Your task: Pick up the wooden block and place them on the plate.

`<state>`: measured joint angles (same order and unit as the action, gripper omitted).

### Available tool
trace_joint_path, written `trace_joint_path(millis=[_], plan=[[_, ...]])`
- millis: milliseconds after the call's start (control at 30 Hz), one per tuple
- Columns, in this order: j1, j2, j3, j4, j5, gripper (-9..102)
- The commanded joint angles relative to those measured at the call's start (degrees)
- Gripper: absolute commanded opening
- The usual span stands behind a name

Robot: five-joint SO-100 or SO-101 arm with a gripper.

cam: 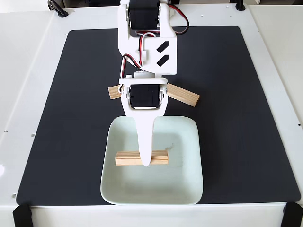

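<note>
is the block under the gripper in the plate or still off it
Unclear: from above, the wooden block shows within the plate's outline, crosswise under the gripper, but whether it is in the plate or still off it can't be told.

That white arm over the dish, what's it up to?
The arm is moving small wooden blocks onto the plate. Its gripper is low over one block that shows across the middle of the plate. The arm hides the jaws from above, so it is unclear whether they grip that block or have let go. Two more blocks wait on the black mat just behind the plate, one to the left and one to the right, both partly under the arm.
</note>
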<state>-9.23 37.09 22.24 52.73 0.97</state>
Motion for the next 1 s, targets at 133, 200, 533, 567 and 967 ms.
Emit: trace_joint_path(millis=[133,200,533,567,967], plan=[[-0.2,1.0,-2.8,-2.6,0.5,0],[-0.4,1.0,-2.8,-2.6,0.5,0],[-1.1,1.1,-2.7,-2.6,0.5,0],[-1.1,1.1,-2.7,-2.6,0.5,0],[-2.1,1.6,-1.8,-1.9,0.5,32]])
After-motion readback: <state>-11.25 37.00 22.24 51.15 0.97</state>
